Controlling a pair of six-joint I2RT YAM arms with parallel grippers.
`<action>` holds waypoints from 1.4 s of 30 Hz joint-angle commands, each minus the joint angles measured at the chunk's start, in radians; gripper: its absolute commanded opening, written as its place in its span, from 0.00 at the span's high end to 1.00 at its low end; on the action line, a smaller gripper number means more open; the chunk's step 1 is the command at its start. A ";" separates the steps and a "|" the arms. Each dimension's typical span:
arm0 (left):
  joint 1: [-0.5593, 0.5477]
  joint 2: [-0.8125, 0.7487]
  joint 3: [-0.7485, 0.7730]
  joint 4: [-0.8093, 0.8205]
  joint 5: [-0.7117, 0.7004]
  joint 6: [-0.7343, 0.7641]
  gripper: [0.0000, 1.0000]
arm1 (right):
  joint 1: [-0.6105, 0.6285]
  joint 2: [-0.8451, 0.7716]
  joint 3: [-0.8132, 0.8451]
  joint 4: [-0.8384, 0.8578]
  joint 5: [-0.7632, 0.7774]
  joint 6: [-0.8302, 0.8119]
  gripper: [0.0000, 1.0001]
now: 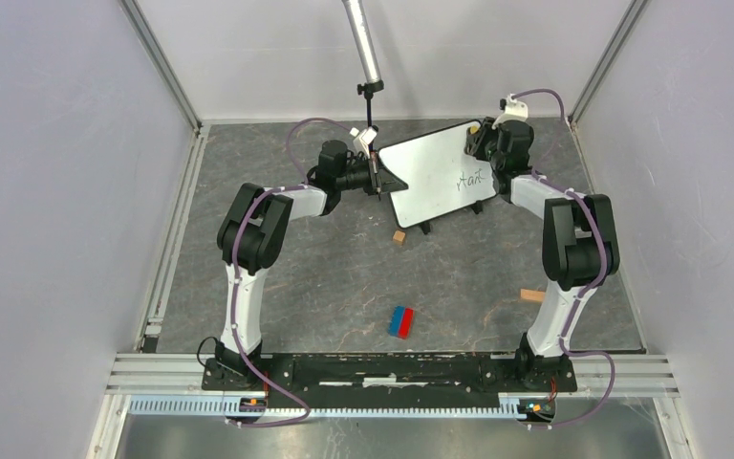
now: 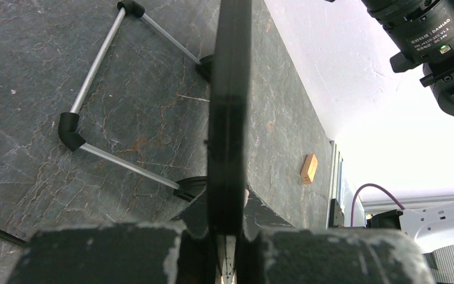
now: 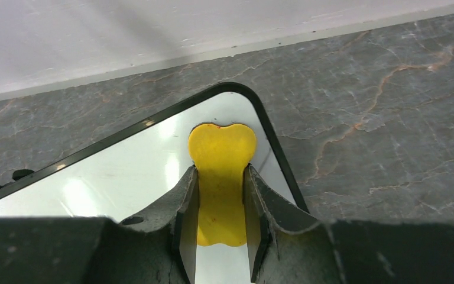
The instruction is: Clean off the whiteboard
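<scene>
The whiteboard (image 1: 435, 172) stands tilted at the back of the table, white with a thin black frame and black handwriting near its right side. My left gripper (image 1: 377, 178) is shut on the board's left edge; in the left wrist view the black edge (image 2: 229, 112) runs up from between my fingers. My right gripper (image 1: 483, 142) is at the board's upper right corner, shut on a yellow eraser (image 3: 221, 177) that lies against the white surface (image 3: 124, 177) by the rounded corner.
A small wooden block (image 1: 399, 236) lies in front of the board, also in the left wrist view (image 2: 309, 168). Another wooden block (image 1: 532, 295) lies at the right. A blue and red block (image 1: 401, 321) lies near the front. A metal pole (image 1: 363, 43) hangs at the back.
</scene>
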 commanded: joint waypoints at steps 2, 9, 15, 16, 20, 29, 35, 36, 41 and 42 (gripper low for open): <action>0.009 0.023 -0.025 -0.216 -0.093 0.027 0.98 | -0.020 0.052 -0.011 -0.123 0.067 0.016 0.77; 0.009 0.025 -0.024 -0.215 -0.090 0.025 0.98 | -0.061 0.072 -0.018 -0.142 0.048 0.066 0.78; 0.010 0.025 -0.023 -0.215 -0.090 0.025 0.98 | -0.074 0.075 -0.025 -0.145 0.037 0.071 0.77; 0.010 0.025 -0.023 -0.216 -0.090 0.024 0.98 | -0.074 0.077 -0.024 -0.144 0.033 0.071 0.77; 0.009 0.026 -0.023 -0.215 -0.090 0.025 0.98 | -0.074 0.080 -0.014 -0.147 0.032 0.070 0.78; 0.009 0.029 -0.020 -0.218 -0.088 0.025 0.98 | -0.052 0.152 0.160 -0.178 0.022 0.056 0.77; 0.009 0.028 -0.021 -0.218 -0.090 0.026 0.98 | -0.048 0.153 0.147 -0.193 0.026 0.040 0.77; 0.009 0.028 -0.021 -0.219 -0.090 0.026 0.98 | -0.050 0.141 0.117 -0.185 0.037 0.040 0.77; 0.009 0.025 -0.022 -0.220 -0.091 0.025 0.98 | -0.094 0.078 -0.069 -0.099 -0.018 0.079 0.77; 0.010 0.024 -0.023 -0.220 -0.091 0.025 0.98 | -0.094 0.068 -0.099 -0.097 -0.022 0.078 0.77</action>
